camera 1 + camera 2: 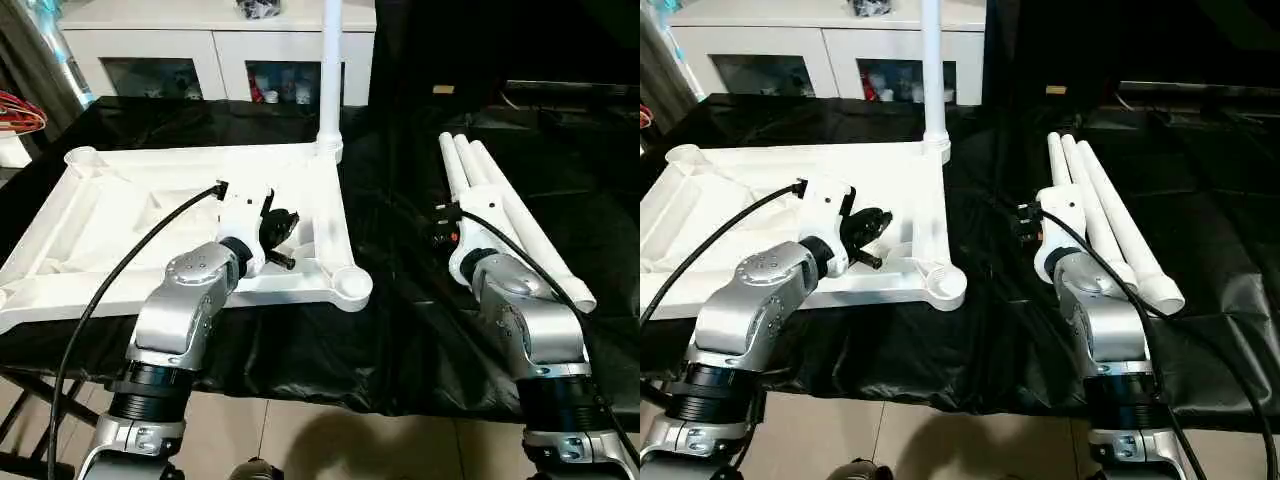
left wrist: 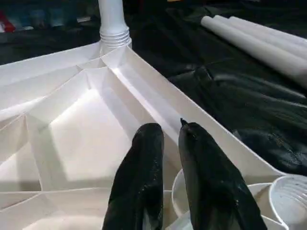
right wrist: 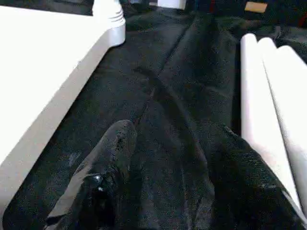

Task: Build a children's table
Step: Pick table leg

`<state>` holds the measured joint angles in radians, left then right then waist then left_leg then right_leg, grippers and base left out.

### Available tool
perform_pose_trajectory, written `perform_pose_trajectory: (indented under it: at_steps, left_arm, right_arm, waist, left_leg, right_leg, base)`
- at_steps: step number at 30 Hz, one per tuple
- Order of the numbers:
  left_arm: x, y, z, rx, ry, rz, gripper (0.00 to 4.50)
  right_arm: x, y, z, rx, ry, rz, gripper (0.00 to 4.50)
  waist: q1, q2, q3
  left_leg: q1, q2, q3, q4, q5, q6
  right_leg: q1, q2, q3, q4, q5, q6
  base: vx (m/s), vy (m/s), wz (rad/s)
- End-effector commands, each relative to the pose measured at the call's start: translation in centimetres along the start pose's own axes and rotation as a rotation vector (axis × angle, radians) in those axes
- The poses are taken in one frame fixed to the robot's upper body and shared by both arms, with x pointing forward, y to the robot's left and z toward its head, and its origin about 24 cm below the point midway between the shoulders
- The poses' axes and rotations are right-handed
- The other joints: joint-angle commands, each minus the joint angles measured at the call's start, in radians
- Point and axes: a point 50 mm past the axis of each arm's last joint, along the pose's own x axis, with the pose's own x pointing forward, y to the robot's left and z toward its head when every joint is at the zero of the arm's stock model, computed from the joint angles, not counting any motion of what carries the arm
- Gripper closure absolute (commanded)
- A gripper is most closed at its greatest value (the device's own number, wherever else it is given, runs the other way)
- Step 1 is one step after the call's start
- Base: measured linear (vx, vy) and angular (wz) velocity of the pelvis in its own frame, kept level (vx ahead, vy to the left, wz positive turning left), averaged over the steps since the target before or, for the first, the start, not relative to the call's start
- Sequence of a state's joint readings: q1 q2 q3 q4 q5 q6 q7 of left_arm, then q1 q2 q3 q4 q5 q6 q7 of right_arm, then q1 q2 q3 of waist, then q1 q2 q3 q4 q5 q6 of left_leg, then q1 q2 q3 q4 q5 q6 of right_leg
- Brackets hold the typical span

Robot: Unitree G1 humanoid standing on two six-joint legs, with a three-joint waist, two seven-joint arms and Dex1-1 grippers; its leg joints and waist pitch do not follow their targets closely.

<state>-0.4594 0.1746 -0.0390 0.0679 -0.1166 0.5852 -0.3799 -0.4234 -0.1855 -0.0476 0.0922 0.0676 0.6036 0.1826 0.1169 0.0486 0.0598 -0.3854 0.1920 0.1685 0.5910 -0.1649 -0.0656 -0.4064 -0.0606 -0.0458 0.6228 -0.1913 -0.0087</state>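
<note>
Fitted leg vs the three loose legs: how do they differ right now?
Pose: the fitted leg stands upright; the three loose legs lie flat, side by side.
Place: the fitted leg sits in the far right corner socket of the upturned tabletop; the loose legs rest on the black cloth to the tabletop's right, by the right gripper.
Shared: all are long white cylinders.
</note>
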Motion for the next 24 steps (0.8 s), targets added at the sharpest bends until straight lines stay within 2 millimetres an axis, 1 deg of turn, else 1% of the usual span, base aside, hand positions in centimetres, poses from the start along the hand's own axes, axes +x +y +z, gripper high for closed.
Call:
perform_pose_trajectory:
  at_steps: [1, 3, 4, 5, 6, 7, 8, 9, 10, 11, 13, 14, 15, 16, 17, 18, 19, 20, 21, 22, 23, 24]
  left_arm:
    - [-0.2, -0.2, -0.1, 0.001, 0.008, -0.012, 3.67]
    - [-0.1, -0.7, 0.3, 0.023, -0.011, -0.050, 3.67]
    - [-0.1, -0.9, 0.3, 0.020, -0.012, -0.061, 3.67]
    - [-0.1, -0.9, 0.3, 0.020, -0.012, -0.061, 3.67]
    - [-0.1, -0.9, 0.3, 0.017, -0.015, -0.058, 3.67]
    - [-0.1, -0.9, 0.3, 0.014, -0.016, -0.054, 3.67]
    - [0.0, -0.8, 0.2, 0.011, -0.011, -0.037, 3.67]
    - [0.1, -0.6, 0.2, 0.004, -0.008, -0.025, 3.67]
    - [0.1, -0.5, 0.2, 0.009, -0.006, -0.010, 3.67]
    - [0.2, -0.3, 0.2, 0.018, -0.009, 0.003, 3.67]
    - [0.2, -0.3, 0.2, 0.015, -0.009, -0.001, 3.67]
    - [0.2, -0.3, 0.4, 0.009, -0.017, -0.003, 3.67]
    - [0.3, -0.3, 0.4, 0.006, -0.020, -0.001, 3.67]
    - [0.3, -0.3, 0.4, 0.010, -0.017, -0.013, 3.67]
    - [0.3, -0.4, 0.4, 0.012, -0.013, -0.023, 3.67]
    - [0.2, -0.7, 0.5, 0.017, -0.014, -0.053, 3.67]
    - [0.1, -0.9, 0.5, 0.020, -0.017, -0.076, 3.67]
    - [-0.1, -1.3, 0.6, 0.024, -0.025, -0.117, 3.67]
    - [-0.4, -1.9, 0.6, 0.040, -0.023, -0.184, 3.67]
    - [-0.4, -2.0, 0.6, 0.042, -0.023, -0.191, 3.67]
    - [-1.2, -3.2, 0.4, 0.070, -0.007, -0.331, 3.67]
    - [-1.2, -3.2, 0.4, 0.070, -0.007, -0.331, 3.67]
  right_arm:
    - [0.0, -0.1, 0.0, -0.001, 0.010, -0.014, 2.06]
    - [0.1, -0.5, 0.2, 0.013, 0.009, -0.033, 2.06]
    - [0.1, -0.6, 0.3, 0.023, 0.008, -0.034, 1.88]
    - [0.1, -0.6, 0.3, 0.023, 0.008, -0.034, 1.88]
    - [0.2, -1.0, 0.5, 0.029, 0.009, -0.054, 1.71]
    - [0.2, -1.2, 0.6, 0.032, 0.010, -0.067, 1.68]
    - [0.4, -1.9, 0.7, 0.033, 0.022, -0.087, 1.60]
    - [0.5, -2.2, 0.8, 0.034, 0.031, -0.096, 1.60]
    - [0.7, -2.6, 0.8, 0.035, 0.049, -0.101, 1.38]
    - [0.8, -2.9, 0.8, 0.034, 0.069, -0.106, 1.30]
    - [0.9, -3.1, 0.8, 0.036, 0.077, -0.108, 1.20]
    - [1.2, -3.6, 0.9, 0.039, 0.109, -0.124, 1.09]
    - [1.3, -3.8, 0.9, 0.039, 0.118, -0.131, 0.87]
    - [1.4, -3.9, 1.0, 0.045, 0.125, -0.134, 0.87]
    - [1.4, -4.0, 1.0, 0.051, 0.127, -0.135, 0.83]
    - [1.5, -4.2, 1.0, 0.053, 0.150, -0.141, 0.76]
    - [1.6, -4.4, 1.0, 0.057, 0.164, -0.144, 0.65]
    - [1.7, -4.6, 1.1, 0.063, 0.189, -0.150, 0.53]
    - [1.8, -4.7, 1.3, 0.079, 0.209, -0.139, 0.45]
    - [1.8, -4.7, 1.3, 0.080, 0.211, -0.138, 0.45]
    - [1.9, -4.7, 1.4, 0.095, 0.256, -0.124, 0.28]
    - [1.9, -4.7, 1.4, 0.095, 0.256, -0.124, 0.28]
  waist:
    - [0.005, -0.009, -0.075]
    - [0.006, -0.008, -0.075]
    - [0.006, -0.009, -0.076]
    - [0.006, -0.009, -0.076]
    - [0.006, -0.005, -0.076]
    - [0.005, -0.008, -0.075]
    - [0.006, -0.004, -0.076]
    - [0.004, -0.002, -0.076]
    - [0.003, -0.004, -0.075]
    - [0.002, -0.003, -0.077]
    - [0.003, -0.005, -0.077]
    - [0.004, -0.006, -0.080]
    - [0.002, -0.006, -0.080]
    - [0.004, -0.010, -0.080]
    - [0.005, -0.008, -0.080]
    - [0.005, -0.012, -0.079]
    - [0.005, -0.011, -0.080]
    - [0.005, -0.012, -0.080]
    - [0.006, -0.011, -0.079]
    - [0.006, -0.015, -0.079]
    - [0.007, -0.013, -0.081]
    - [0.006, -0.011, -0.079]
  left_leg:
    - [0.010, 0.019, -0.009, -0.061, -0.168, -0.012]
    - [0.010, 0.018, -0.010, -0.060, -0.168, -0.014]
    - [0.011, 0.019, -0.009, -0.060, -0.167, -0.014]
    - [0.011, 0.020, -0.009, -0.060, -0.167, -0.015]
    - [0.011, 0.019, -0.010, -0.060, -0.169, -0.016]
    - [0.011, 0.018, -0.009, -0.060, -0.169, -0.018]
    - [0.012, 0.018, -0.010, -0.060, -0.171, -0.020]
    - [0.013, 0.017, -0.010, -0.059, -0.176, -0.024]
    - [0.012, 0.016, -0.009, -0.058, -0.176, -0.024]
    - [0.012, 0.015, -0.009, -0.057, -0.171, -0.023]
    - [0.011, 0.015, -0.008, -0.056, -0.163, -0.022]
    - [0.011, 0.016, -0.009, -0.055, -0.151, -0.020]
    - [0.010, 0.015, -0.009, -0.054, -0.143, -0.017]
    - [0.010, 0.015, -0.007, -0.053, -0.141, -0.015]
    - [0.010, 0.015, -0.007, -0.053, -0.137, -0.012]
    - [0.010, 0.015, -0.007, -0.053, -0.134, -0.008]
    - [0.009, 0.015, -0.007, -0.053, -0.132, -0.007]
    - [0.011, 0.015, -0.007, -0.053, -0.129, -0.006]
    - [0.011, 0.017, -0.006, -0.053, -0.132, -0.007]
    - [0.012, 0.017, -0.006, -0.053, -0.134, -0.006]
    - [0.011, 0.020, -0.009, -0.054, -0.124, -0.005]
    - [0.012, 0.020, -0.005, -0.054, -0.129, -0.005]
  right_leg:
    - [0.049, -0.065, 0.039, -0.079, -0.193, -0.120]
    - [0.049, -0.065, 0.039, -0.079, -0.189, -0.122]
    - [0.048, -0.065, 0.039, -0.079, -0.183, -0.124]
    - [0.048, -0.065, 0.039, -0.078, -0.182, -0.125]
    - [0.049, -0.065, 0.039, -0.077, -0.180, -0.127]
    - [0.049, -0.063, 0.039, -0.079, -0.180, -0.127]
    - [0.049, -0.063, 0.038, -0.078, -0.180, -0.128]
    - [0.050, -0.062, 0.038, -0.077, -0.179, -0.130]
    - [0.051, -0.062, 0.038, -0.079, -0.178, -0.128]
    - [0.052, -0.060, 0.037, -0.078, -0.167, -0.131]
    - [0.053, -0.061, 0.038, -0.077, -0.153, -0.131]
    - [0.054, -0.061, 0.037, -0.074, -0.134, -0.137]
    - [0.056, -0.061, 0.036, -0.072, -0.120, -0.150]
    - [0.056, -0.062, 0.037, -0.074, -0.117, -0.151]
    - [0.056, -0.062, 0.037, -0.071, -0.113, -0.157]
    - [0.056, -0.062, 0.036, -0.072, -0.115, -0.158]
    - [0.057, -0.062, 0.036, -0.070, -0.117, -0.160]
    - [0.056, -0.063, 0.036, -0.070, -0.122, -0.163]
    - [0.055, -0.063, 0.037, -0.071, -0.128, -0.165]
    - [0.055, -0.064, 0.037, -0.070, -0.130, -0.166]
    - [0.056, -0.067, 0.036, -0.063, -0.127, -0.174]
    - [0.051, -0.063, 0.037, -0.066, -0.129, -0.175]
  base:
    - [0.000, 0.000, 0.00]
    - [0.000, 0.000, 0.00]
    - [0.000, 0.000, 0.00]
    - [0.000, 0.000, 0.00]
    - [0.000, 0.000, 0.00]
    - [0.000, 0.000, 0.00]
    - [0.000, 0.000, 0.00]
    - [0.000, 0.000, 0.00]
    - [0.000, 0.000, 0.00]
    - [0.000, 0.000, 0.00]
    - [0.000, 0.000, 0.00]
    - [0.000, 0.000, 0.00]
    - [0.000, 0.000, 0.00]
    - [0.000, 0.000, 0.00]
    - [0.000, 0.000, 0.00]
    - [0.000, 0.000, 0.00]
    - [0.000, 0.000, 0.00]
    - [0.000, 0.000, 0.00]
    - [0.000, 0.000, 0.00]
    - [0.000, 0.000, 0.00]
    - [0.000, 0.000, 0.00]
    - [0.000, 0.000, 0.00]
